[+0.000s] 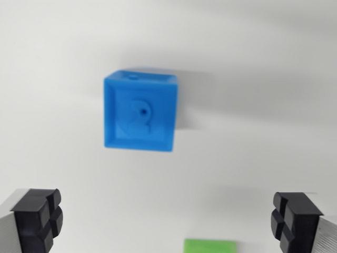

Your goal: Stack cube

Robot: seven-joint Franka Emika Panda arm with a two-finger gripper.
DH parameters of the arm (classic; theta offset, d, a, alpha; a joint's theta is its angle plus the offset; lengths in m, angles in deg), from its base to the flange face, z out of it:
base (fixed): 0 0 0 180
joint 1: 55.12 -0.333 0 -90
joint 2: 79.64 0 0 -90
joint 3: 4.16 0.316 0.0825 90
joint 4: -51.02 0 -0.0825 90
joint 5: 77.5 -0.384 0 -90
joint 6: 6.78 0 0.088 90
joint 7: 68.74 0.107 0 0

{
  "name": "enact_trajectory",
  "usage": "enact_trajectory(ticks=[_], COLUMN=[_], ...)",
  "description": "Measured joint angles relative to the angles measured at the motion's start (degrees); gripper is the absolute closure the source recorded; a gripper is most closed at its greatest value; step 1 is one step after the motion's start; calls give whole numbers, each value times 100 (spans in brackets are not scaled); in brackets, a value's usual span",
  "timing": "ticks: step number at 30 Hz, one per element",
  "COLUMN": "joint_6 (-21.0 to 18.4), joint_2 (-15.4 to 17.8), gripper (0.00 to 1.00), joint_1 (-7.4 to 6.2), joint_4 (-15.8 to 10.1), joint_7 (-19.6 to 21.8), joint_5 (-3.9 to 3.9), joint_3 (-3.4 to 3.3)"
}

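White, matte worktop [63, 63] fills the whole wrist view; nothing else in the background. Frame slightly blurred.

Objects: blue plastic cube with an embossed mark and small hole on its top face [139, 112], resting on the worktop well ahead of the fingers [38, 219] and a little toward the wrist view's left of their midline. Green plastic block [210, 245], only its top edge visible at the bottom of the frame, lying between the fingers, nearer the right one.

Gripper [167, 219]: spread wide, black pads at either lower corner, gripping nothing, touching nothing.

Judgement: step in hand is likely the approach to a cube; which one cannot be told. To do it well: centre the chosen cube between the pads, align the pads with two flat opposite faces, descend straight, close only once the pads bracket its sides.
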Motion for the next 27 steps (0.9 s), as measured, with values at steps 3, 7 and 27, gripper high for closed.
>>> enact_trajectory(ticks=[3, 7, 27], joint_6=[51, 103, 827], joint_2=[-170, -352, -1208], gripper=[0, 0, 0], joint_1=[-80, -168, -246], joint_4=[125, 264, 391], joint_7=[26, 50, 56], joint_5=[3, 4, 4], joint_3=[0, -1, -89])
